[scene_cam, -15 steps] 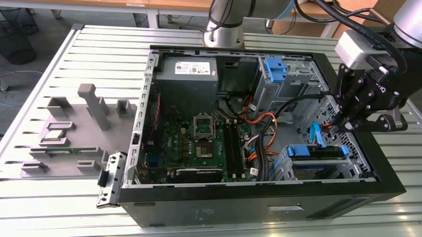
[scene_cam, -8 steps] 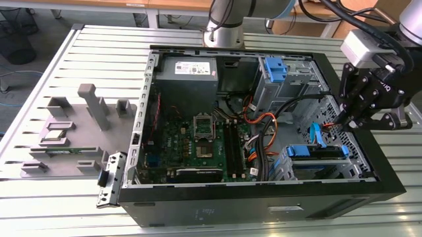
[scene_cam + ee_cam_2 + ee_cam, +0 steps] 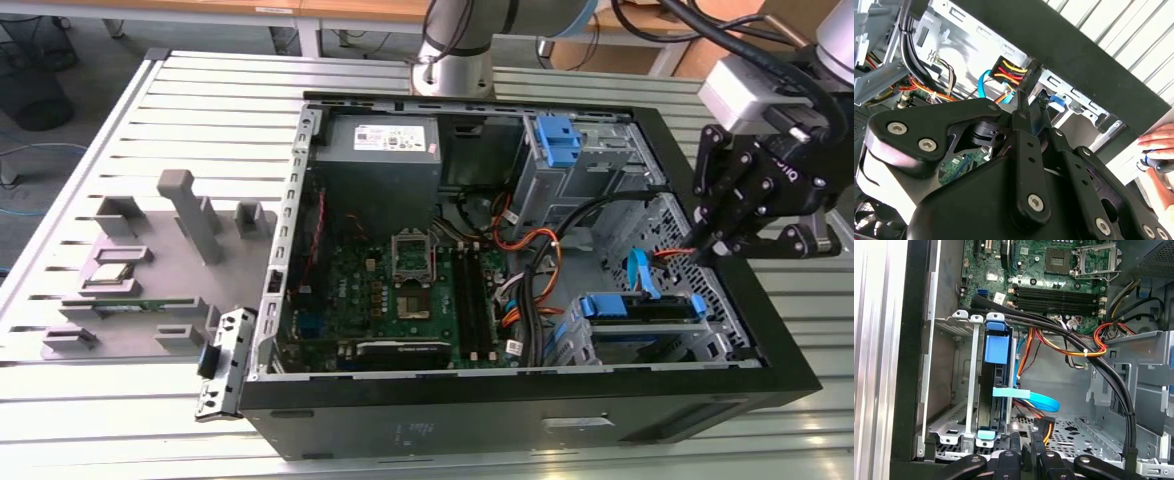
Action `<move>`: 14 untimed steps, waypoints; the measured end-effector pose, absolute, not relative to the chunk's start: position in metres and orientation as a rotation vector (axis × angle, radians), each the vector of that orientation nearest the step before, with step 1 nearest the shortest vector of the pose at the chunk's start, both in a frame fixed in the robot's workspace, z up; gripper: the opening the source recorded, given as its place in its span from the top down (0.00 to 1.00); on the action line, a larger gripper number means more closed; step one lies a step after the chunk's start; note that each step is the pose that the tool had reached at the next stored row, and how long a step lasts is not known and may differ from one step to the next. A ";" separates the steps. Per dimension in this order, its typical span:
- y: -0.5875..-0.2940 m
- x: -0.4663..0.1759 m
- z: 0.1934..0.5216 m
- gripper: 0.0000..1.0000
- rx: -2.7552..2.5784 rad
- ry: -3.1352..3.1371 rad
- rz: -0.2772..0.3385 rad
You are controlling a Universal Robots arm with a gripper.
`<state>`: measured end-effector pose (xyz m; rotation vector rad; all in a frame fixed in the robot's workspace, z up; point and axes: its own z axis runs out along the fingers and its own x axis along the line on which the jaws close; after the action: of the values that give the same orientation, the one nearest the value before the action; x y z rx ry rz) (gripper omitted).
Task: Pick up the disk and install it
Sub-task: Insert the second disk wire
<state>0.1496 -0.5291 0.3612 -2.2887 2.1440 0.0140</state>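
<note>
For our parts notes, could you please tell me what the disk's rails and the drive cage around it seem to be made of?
The disk's rails look like blue moulded plastic, matte and evenly coloured. The drive cage appears to be bare sheet metal: silver-grey, thin folded edges, punched holes.

Slatted aluminium table (image 3: 160,110), pale grey, ribs running across the exterior view. On it, toward the exterior view's right: open black computer case (image 3: 534,410), lying on its side, interior facing up. At the exterior view's left: grey fixture tray (image 3: 134,262) with upright blocks, small parts seated in its slots. Touching the case's near corner: perforated metal bracket (image 3: 224,362).
</note>
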 end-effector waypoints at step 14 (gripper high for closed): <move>-0.525 0.161 0.360 0.77 -2.289 2.144 0.016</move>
<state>0.1605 -0.5252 0.3601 -2.2895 2.1440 0.0157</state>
